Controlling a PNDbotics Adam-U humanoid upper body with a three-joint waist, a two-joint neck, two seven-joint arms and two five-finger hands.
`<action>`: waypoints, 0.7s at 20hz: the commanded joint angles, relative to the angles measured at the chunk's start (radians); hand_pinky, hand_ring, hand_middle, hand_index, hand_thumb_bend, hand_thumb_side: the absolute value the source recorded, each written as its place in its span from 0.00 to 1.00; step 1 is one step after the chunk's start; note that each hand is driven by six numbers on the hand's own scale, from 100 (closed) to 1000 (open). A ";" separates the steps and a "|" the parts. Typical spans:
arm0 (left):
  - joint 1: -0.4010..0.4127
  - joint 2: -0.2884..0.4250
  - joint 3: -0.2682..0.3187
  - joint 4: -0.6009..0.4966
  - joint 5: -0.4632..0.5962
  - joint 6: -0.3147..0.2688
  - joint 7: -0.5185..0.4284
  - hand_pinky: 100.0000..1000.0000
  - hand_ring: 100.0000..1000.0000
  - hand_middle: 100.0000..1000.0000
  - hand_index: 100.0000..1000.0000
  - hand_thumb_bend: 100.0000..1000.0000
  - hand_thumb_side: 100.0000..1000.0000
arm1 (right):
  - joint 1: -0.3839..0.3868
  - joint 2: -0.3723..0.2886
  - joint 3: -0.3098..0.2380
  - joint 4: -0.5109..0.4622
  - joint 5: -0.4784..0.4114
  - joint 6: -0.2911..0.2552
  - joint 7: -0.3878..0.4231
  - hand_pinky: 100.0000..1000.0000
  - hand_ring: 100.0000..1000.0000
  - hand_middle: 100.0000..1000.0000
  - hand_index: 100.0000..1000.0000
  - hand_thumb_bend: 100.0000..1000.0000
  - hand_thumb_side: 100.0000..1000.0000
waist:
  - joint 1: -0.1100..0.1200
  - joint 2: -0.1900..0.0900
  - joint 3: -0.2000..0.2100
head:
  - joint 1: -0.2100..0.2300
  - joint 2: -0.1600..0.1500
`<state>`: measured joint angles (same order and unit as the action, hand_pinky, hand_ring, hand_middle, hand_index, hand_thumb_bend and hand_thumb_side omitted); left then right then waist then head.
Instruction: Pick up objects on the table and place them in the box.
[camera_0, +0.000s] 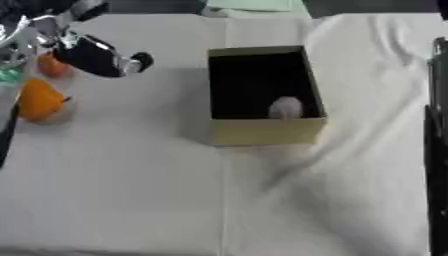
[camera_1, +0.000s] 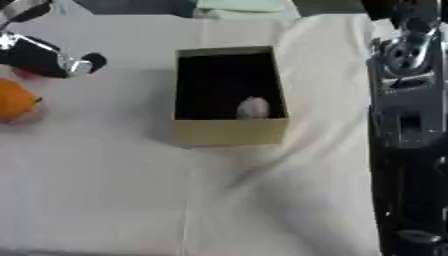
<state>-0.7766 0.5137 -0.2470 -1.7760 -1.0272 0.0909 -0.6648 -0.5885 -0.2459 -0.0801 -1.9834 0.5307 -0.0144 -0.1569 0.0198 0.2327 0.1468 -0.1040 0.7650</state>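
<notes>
The box (camera_0: 262, 95) stands open mid-table with a pale small thing (camera_0: 285, 107) already inside, by its near wall. Well left of the box lie two orange fruits (camera_0: 39, 100). The left hand (camera_0: 92, 55) hovers over them, whether open I cannot tell. I'd lower it squarely over one fruit before closing.

Left hand (camera_0: 96, 56) blurred, fingers indistinct; smaller orange object (camera_0: 52, 66) behind it partly hidden; pale object (camera_0: 285, 107) in box (camera_0: 267, 131) too blurred to identify; right arm (camera_1: 407, 125) cut by edge.
</notes>
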 joint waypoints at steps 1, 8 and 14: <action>0.027 0.098 0.032 0.030 -0.019 0.032 0.036 0.65 0.79 0.84 0.93 0.46 0.29 | -0.014 -0.021 -0.003 -0.017 0.005 0.000 -0.003 0.83 0.79 0.71 0.79 0.00 0.73 | 0.001 -0.018 -0.005 | 0.001 0.005; 0.130 0.263 0.107 0.117 0.027 0.121 0.107 0.65 0.79 0.83 0.91 0.45 0.28 | -0.021 -0.012 -0.002 -0.017 0.001 -0.003 -0.003 0.83 0.79 0.71 0.79 0.00 0.73 | -0.004 -0.014 -0.023 | 0.021 0.005; 0.161 0.328 0.144 0.222 0.105 0.194 0.124 0.65 0.80 0.83 0.91 0.45 0.31 | -0.026 -0.008 0.001 -0.017 -0.001 -0.004 -0.002 0.83 0.79 0.71 0.79 0.00 0.73 | -0.009 -0.011 -0.030 | 0.040 0.005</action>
<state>-0.6064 0.7954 -0.1247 -1.5661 -0.9387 0.2687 -0.5441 -0.5985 -0.2426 -0.0794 -1.9834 0.5315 -0.0168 -0.1581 0.0094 0.2354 0.1172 -0.0689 0.7650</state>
